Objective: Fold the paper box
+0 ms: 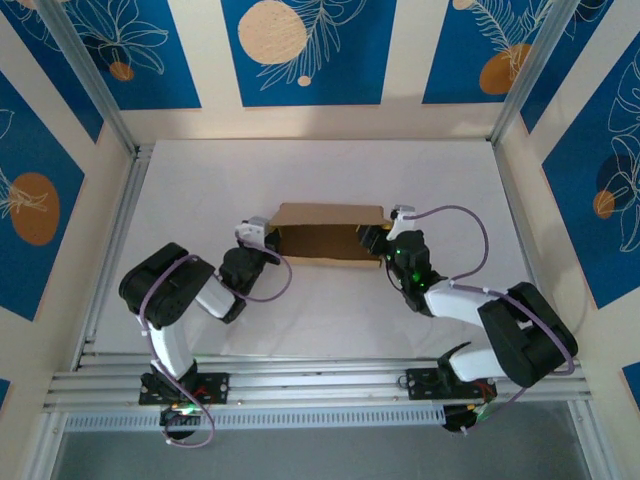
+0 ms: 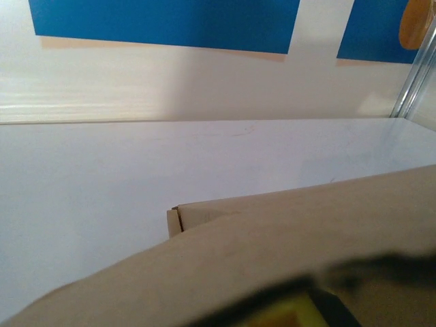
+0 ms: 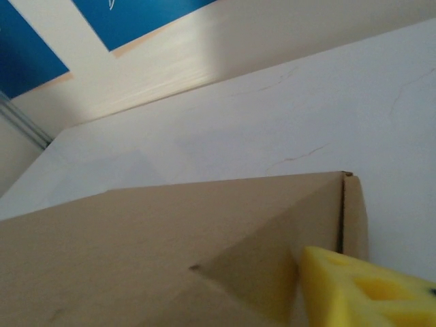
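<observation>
The paper box [image 1: 330,216] is brown cardboard and lies in the middle of the white table, partly raised, with its hollow facing the arms. My left gripper [image 1: 266,240] is at the box's left end and is shut on the paper box. In the left wrist view the cardboard [image 2: 286,231] lies across a blurred yellow pad [image 2: 289,315]. My right gripper [image 1: 374,241] is at the box's right end, open. In the right wrist view one yellow pad [image 3: 361,289] stands beside the creased corner of the box [image 3: 170,231]. The other finger is hidden.
The white table top [image 1: 320,170] stretches behind and in front of the box. Aluminium rails run along the near edge [image 1: 320,385] and the left side [image 1: 115,240]. Walls with blue patterned panels [image 1: 300,50] close in the back and sides.
</observation>
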Controlling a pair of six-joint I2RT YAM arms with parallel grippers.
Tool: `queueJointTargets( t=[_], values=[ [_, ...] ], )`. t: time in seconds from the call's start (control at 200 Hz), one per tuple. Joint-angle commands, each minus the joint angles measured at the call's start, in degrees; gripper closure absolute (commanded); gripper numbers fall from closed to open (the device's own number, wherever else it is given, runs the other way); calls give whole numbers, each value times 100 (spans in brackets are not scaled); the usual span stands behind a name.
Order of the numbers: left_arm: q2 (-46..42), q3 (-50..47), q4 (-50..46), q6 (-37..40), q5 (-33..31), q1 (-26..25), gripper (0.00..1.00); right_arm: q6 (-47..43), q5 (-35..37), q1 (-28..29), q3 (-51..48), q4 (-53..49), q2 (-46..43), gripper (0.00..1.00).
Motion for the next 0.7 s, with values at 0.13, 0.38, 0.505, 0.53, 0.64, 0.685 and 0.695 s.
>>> queueJointTargets(
  t=[0.13, 0.38, 0.505, 0.53, 0.64, 0.685, 0.695],
  values=[
    [85, 37, -385, 173, 305, -275, 93, -123, -993, 31, -181, -490, -598, 27],
    [7, 113, -511, 247, -84, -326, 93, -10, -934, 52, -467, -1391, -1268, 27],
    [-21, 179, -635, 266, -296, -390, 93, -27, -1196, 69, -639, -1566, -1627, 29],
    [-18, 192, -635, 276, -322, -402, 93, -31, -1263, 56, -653, -1620, -1676, 29],
    [10, 229, -656, 308, -488, -469, 93, -41, -1741, -40, -734, -1547, -1868, 31],
    [9, 248, -682, 335, -543, -482, 93, 28, -1823, -61, -726, -1577, -1934, 32],
    [7, 250, -691, 340, -554, -493, 93, 43, -1848, -69, -732, -1585, -1940, 32]
  ],
)
